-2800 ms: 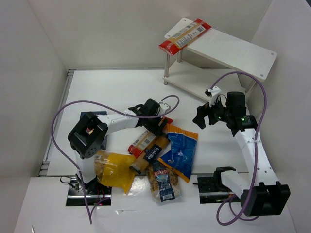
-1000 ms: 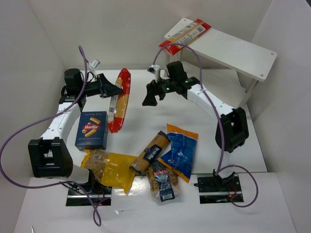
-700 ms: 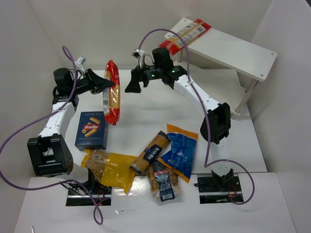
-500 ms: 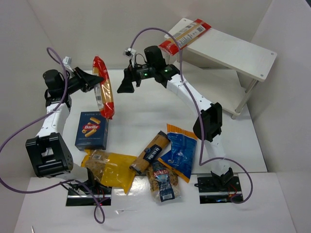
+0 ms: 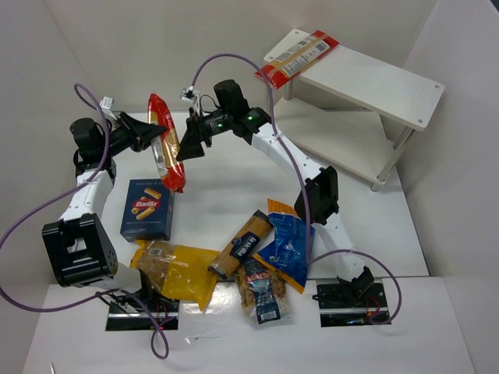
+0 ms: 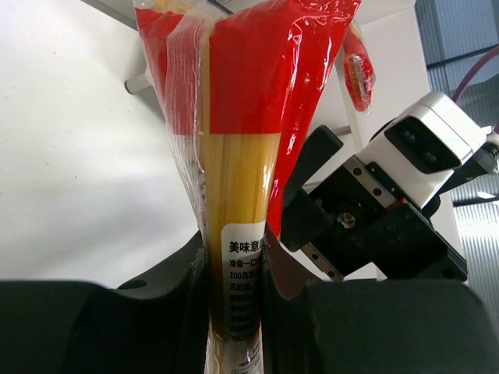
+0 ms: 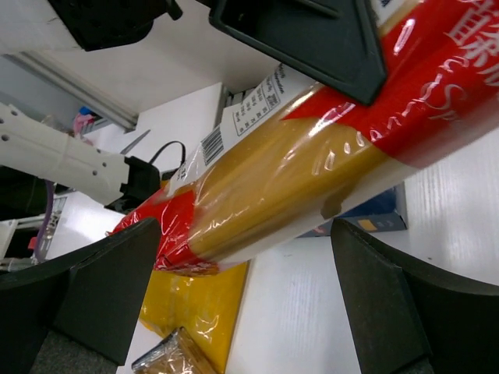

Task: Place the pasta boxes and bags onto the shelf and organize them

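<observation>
My left gripper (image 5: 146, 129) is shut on a long spaghetti bag (image 5: 164, 145) with red ends, holding it in the air at the far left, nearly upright. In the left wrist view its fingers (image 6: 183, 273) pinch the bag (image 6: 238, 179) at the white label. My right gripper (image 5: 189, 144) hangs open just right of the bag. Its wrist view shows the bag's lower part (image 7: 312, 164) crossing in front of the spread fingers (image 7: 109, 296), with no touch that I can see. A second spaghetti bag (image 5: 297, 56) lies on the top board of the white shelf (image 5: 374, 82).
A dark blue Barilla box (image 5: 146, 209) stands on the table below the held bag. Near the front lie a yellow bag (image 5: 181, 270), a brown pack (image 5: 240, 245), a blue bag (image 5: 287, 241) and a clear bag (image 5: 262, 293). White walls close in on both sides.
The left arm has carried the spaghetti bag up and to the left and tipped it more upright. The right arm has followed leftward and now stands close beside the bag.
</observation>
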You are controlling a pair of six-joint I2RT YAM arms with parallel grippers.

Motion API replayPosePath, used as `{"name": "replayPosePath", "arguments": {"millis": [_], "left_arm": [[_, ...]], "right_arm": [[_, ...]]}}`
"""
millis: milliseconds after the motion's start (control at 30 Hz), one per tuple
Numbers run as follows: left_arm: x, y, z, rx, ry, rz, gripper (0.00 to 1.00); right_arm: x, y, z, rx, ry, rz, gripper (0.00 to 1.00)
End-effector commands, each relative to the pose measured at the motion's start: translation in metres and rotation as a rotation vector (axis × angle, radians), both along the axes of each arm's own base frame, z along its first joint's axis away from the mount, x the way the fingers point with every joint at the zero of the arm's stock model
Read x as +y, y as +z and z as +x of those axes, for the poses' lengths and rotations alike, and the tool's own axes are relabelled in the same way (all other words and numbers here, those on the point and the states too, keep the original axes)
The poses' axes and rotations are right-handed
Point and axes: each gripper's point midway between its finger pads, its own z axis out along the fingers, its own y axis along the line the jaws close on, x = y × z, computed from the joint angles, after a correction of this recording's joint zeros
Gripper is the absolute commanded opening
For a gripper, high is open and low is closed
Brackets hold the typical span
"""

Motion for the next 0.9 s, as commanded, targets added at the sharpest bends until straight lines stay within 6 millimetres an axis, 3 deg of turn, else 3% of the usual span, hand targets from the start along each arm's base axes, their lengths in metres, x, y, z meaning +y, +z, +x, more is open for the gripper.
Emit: {"name": "replayPosePath", "arguments": {"millis": [0, 233, 400, 733, 867], "left_arm": [[-0.006, 0.053, -0.017, -0.169, -0.024, 0.005, 0.00], [-0.006, 0.053, -0.016, -0.153, -0.025, -0.020, 0.00], [-0.006, 0.053, -0.017, -0.138, -0.026, -0.044, 0.00], [-0.008, 0.036, -0.017, -0.109, -0.002, -0.057, 0.00], [-0.007, 0.036, -0.016, -0.117, 0.008, -0.061, 0.00]], "right_arm": [[0.003, 0.017, -0.013, 0.014, 0.066, 0.041, 0.98], [0.010, 0.008, -0.017, 0.052, 0.094, 0.037, 0.98], [0.018, -0.014, -0.016, 0.086, 0.100, 0.015, 0.98], [0.019, -0.012, -0.019, 0.118, 0.132, 0.027, 0.98], [0.024, -0.009, -0.031, 0.145, 0.155, 0.024, 0.98]]}}
